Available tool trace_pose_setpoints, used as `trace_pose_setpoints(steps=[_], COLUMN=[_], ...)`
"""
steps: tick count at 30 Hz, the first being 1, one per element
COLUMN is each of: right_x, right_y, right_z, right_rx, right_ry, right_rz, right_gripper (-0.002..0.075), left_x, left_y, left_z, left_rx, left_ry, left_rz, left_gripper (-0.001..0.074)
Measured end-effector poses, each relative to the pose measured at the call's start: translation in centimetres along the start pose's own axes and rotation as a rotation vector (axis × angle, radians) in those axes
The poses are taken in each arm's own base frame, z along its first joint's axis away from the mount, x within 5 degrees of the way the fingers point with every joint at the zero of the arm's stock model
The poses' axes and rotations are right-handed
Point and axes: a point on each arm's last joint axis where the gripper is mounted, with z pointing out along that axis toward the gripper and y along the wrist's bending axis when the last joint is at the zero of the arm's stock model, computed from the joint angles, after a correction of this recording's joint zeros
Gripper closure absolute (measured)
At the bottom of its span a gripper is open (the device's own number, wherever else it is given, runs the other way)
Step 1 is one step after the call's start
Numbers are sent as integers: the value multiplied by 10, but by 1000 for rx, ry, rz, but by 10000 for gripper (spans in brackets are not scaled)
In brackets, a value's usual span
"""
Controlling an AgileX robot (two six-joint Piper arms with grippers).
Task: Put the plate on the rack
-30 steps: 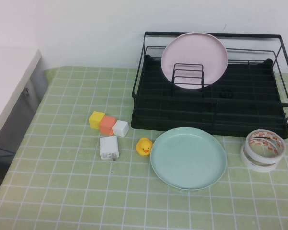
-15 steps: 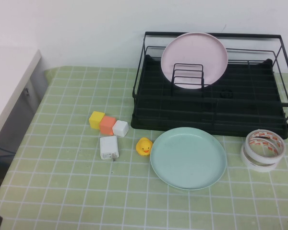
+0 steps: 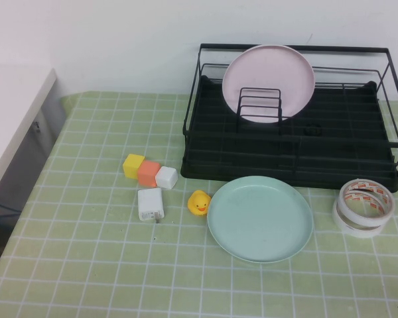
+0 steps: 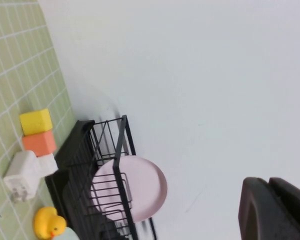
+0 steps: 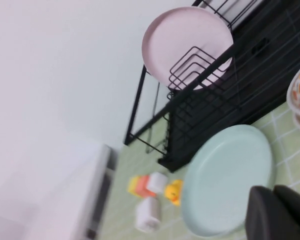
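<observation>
The pale mint-green plate [image 3: 260, 218] lies flat on the green checked cloth, just in front of the black wire rack [image 3: 292, 159]. It also shows in the right wrist view [image 5: 227, 177], beyond my right gripper [image 5: 272, 192], which is held up in front of it with fingers together and empty. The rack [image 5: 225, 110] holds a pale pink plate [image 3: 268, 79] upright in its dividers. My left gripper [image 4: 269, 182] is shut and empty, raised high and looking at the rack [image 4: 75, 155] from the left side. Neither gripper shows in the high view.
Yellow [image 3: 134, 165], orange [image 3: 148, 172] and white [image 3: 166, 177] cubes, a white charger [image 3: 150, 203] and a yellow duck [image 3: 199, 202] lie left of the plate. Tape rolls [image 3: 363, 207] stand to its right. A white counter [image 3: 13, 119] borders the table's left.
A dark bit at the bottom left corner of the high view half a second ago has gone out of view. The plate and the other things have not moved.
</observation>
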Motion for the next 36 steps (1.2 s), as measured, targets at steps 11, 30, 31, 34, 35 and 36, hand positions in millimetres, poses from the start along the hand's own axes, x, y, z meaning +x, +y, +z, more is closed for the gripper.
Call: trace_pose_setpoints(steps=[11,30,31,34,35,36], right_x=[2,5,5,5,5,6], right_y=[0,1,2,2,2,2], right_z=[0,0,0,0,0,0], right_rx=[-4,-25,-28,-34,-34,-35], right_ry=[22,54,55,54,54,56], right_rz=[-303,-364,-366,-370,-371,-372], right_gripper=[717,717,717,717,717,717], left_x=[19,31,37,60,71,80], left_y=[-25,-82,-79,-70,-67,-63], left_z=[11,165,172,190,195,200], left_rx=[-176,-477,-510,-593,-611,-627], left_ry=[357,1058,1082,1132,1147,1159], left_rz=[527,1158,1192,1303,1350,1384], left_gripper=[736,736,736,736,736,736])
